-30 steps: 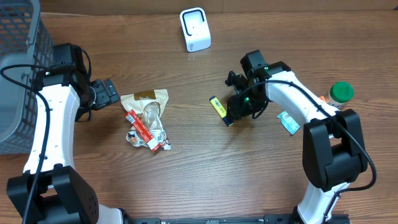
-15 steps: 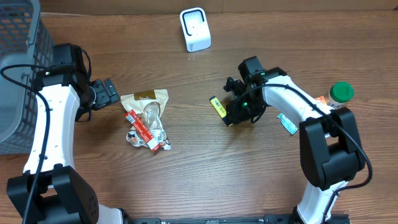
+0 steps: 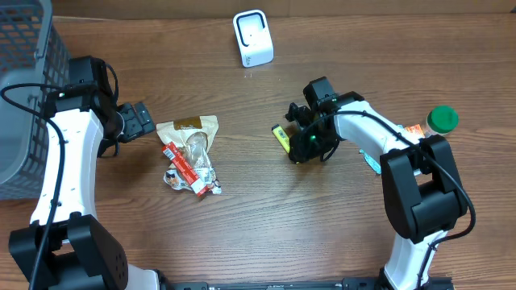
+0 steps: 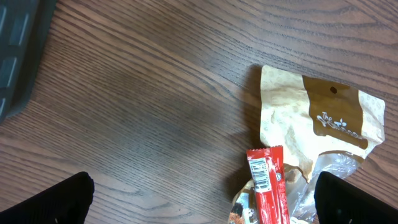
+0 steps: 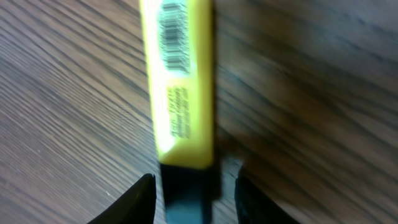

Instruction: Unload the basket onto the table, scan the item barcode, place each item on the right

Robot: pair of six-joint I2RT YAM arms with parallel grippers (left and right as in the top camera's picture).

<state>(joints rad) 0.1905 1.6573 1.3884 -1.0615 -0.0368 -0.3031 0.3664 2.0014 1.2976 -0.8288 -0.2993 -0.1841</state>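
Straddling the black end of the yellow highlighter (image 5: 180, 93), the right tool (image 5: 191, 198) hangs low over the counter (image 3: 266, 225) with its jaws parted. A thin gap shows on each side of the black end, so the pen is not grasped. The highlighter lies flat on the wood right of centre, its printed barcode facing up in the right wrist view. The white barcode scanner (image 3: 253, 38) stands at the far edge, well apart from the pen. The left tool (image 3: 143, 121) is released, its fingers (image 4: 59, 200) spread wide and holding nothing, just left of a tan snack pouch (image 3: 189, 125). A red packet (image 3: 181, 161) lies against the near side of that pouch, among crinkled clear wrapping. A grey basket (image 3: 20, 97) sits at the far left. A green-lidded bottle (image 3: 442, 119) is at the right edge, with a teal sachet (image 3: 372, 159) near it.
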